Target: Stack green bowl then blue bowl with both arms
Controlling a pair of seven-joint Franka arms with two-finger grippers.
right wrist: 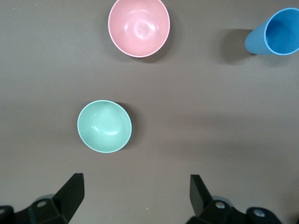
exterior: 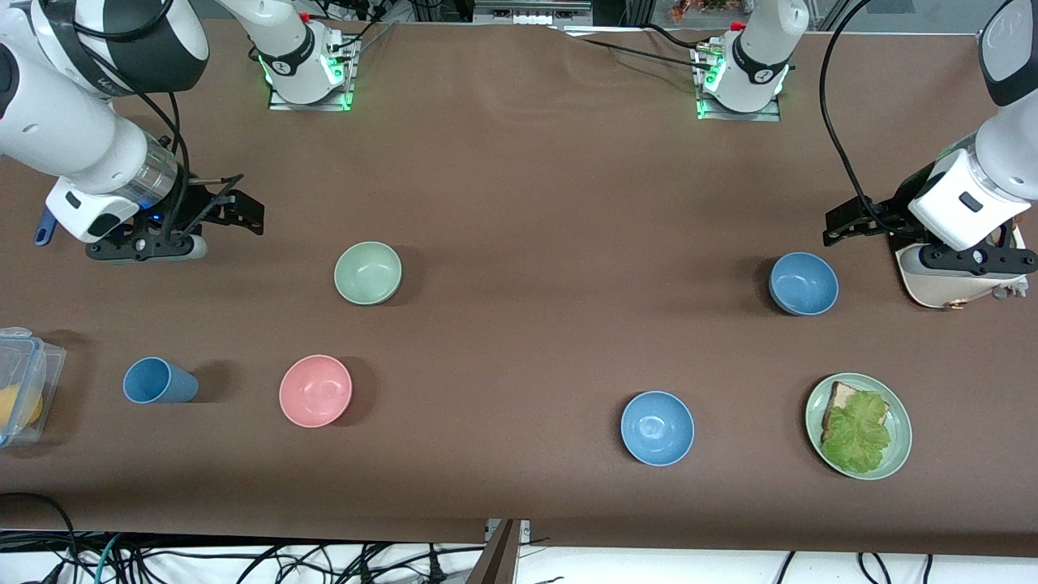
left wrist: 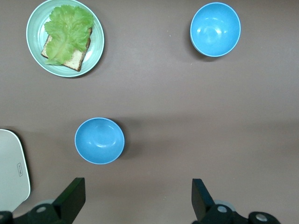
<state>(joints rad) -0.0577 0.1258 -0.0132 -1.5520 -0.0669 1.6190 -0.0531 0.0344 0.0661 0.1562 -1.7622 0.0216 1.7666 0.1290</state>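
Both tools are wide open and hold nothing: the right tool [exterior: 217, 212] near the green bowl [exterior: 368, 272], the left tool [exterior: 872, 217] near the blue bowl [exterior: 803, 283]. No bowl is picked up yet, so stacking has not begun. Next, the right tool should go down onto the green bowl's rim on the desk [exterior: 535, 243].

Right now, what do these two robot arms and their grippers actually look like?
Both arms are glossy white rounded segments with dark bands, trailing black cables, on bases lit green. The right gripper and left gripper are black, each with two flat fingers spread apart.

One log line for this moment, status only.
stage: pre-grasp | left end effector: open, empty | right end effector: open, empty | green bowl, blue bowl: apart, unstacked
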